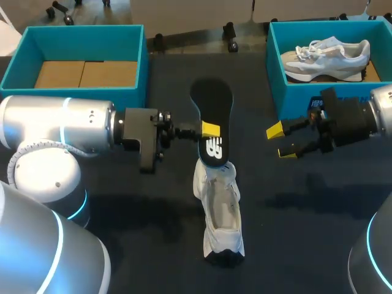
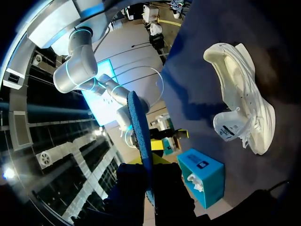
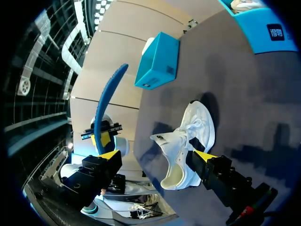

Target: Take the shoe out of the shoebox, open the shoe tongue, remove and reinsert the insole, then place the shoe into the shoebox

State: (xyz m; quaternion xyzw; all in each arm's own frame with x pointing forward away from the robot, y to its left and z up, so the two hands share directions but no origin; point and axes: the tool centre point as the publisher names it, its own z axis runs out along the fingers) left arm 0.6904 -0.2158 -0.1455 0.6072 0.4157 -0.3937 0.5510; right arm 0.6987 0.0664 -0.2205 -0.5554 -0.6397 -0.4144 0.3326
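A white shoe (image 1: 222, 208) lies on the dark table in the middle, also seen in the left wrist view (image 2: 244, 94) and the right wrist view (image 3: 188, 141). My left gripper (image 1: 205, 130) is shut on the black insole (image 1: 212, 110), which has a blue underside (image 2: 140, 132) and hangs in the air just beyond the shoe's opening. My right gripper (image 1: 282, 142) stands open and empty to the right of the insole; in its own view (image 3: 156, 155) the shoe lies ahead between its spread fingers and the insole (image 3: 106, 101) stands off to one side.
A teal shoebox (image 1: 141, 61) with cardboard inside stands at the back left. Another teal shoebox (image 1: 274, 67) at the back right holds a grey-and-white shoe (image 1: 327, 58), just behind my right gripper.
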